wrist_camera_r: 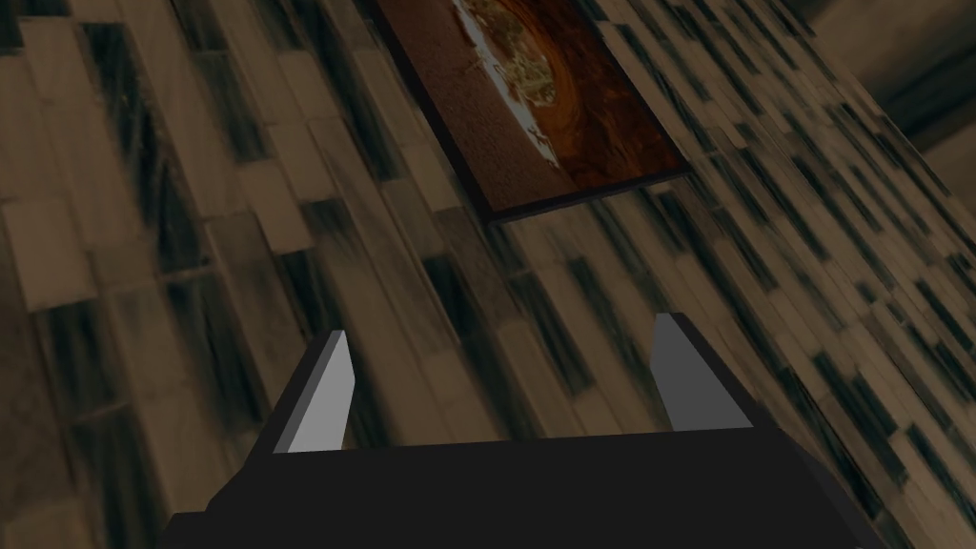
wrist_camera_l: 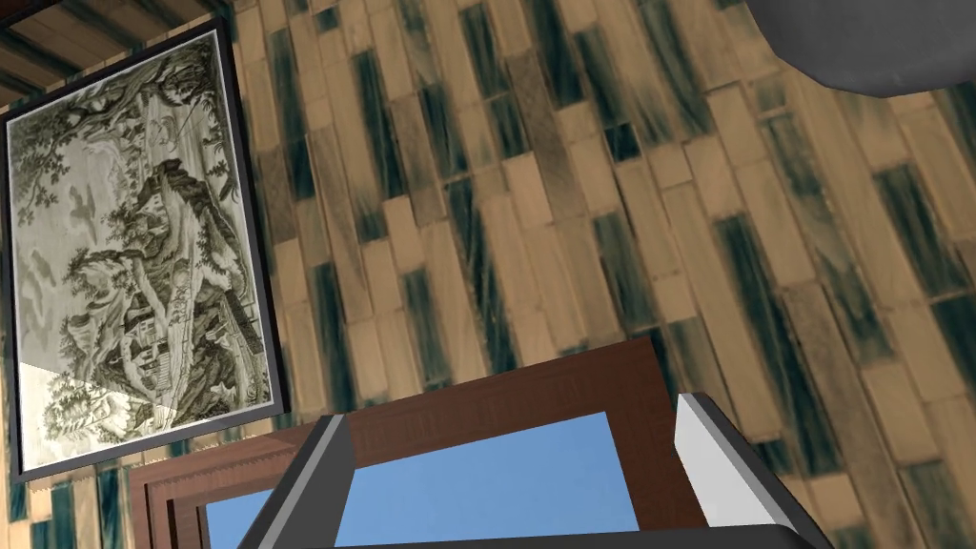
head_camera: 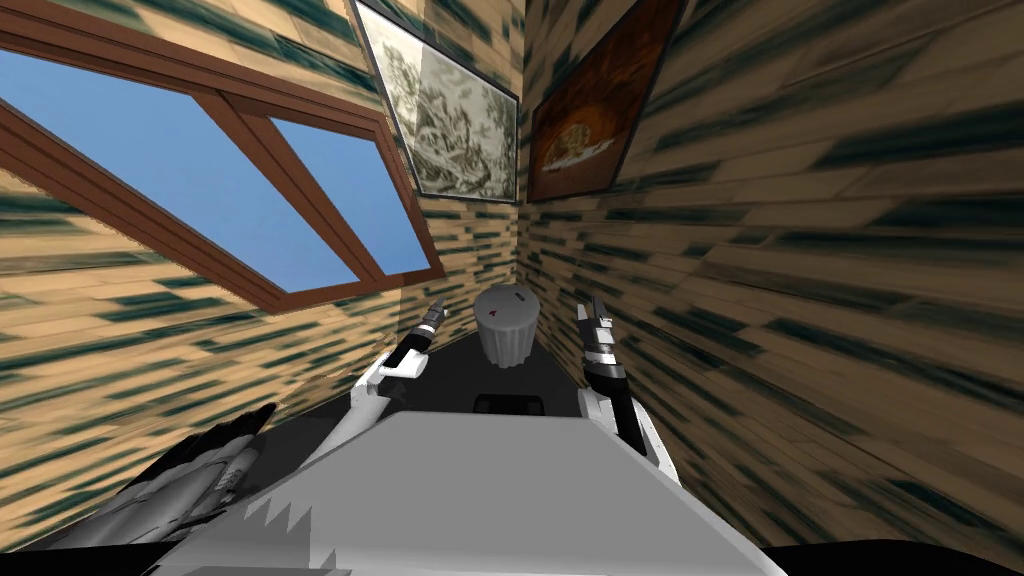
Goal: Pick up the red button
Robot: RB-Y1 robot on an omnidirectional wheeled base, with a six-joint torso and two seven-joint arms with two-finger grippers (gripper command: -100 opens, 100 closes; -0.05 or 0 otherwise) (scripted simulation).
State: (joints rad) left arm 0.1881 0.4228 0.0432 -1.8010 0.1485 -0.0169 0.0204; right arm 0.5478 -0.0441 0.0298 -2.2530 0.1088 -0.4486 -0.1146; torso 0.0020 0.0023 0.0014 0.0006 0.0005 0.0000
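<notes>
Head view: red button on top of a grey ribbed drum, with an open gripper on each side of it.
The red button (head_camera: 519,297) shows as a small red speck on the drum's flat top, slightly left of its middle. The grey ribbed drum (head_camera: 507,335) stands upright. The left gripper (head_camera: 437,308) is raised to the left of the drum and the right gripper (head_camera: 593,310) to its right, both apart from it. The wrist views show the left fingers (wrist_camera_l: 319,477) and right fingers (wrist_camera_r: 319,396) spread wide.

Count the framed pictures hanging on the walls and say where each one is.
2. A grey landscape picture hangs left of the corner, beside the window; a brown-orange picture hangs right of the corner.
</notes>
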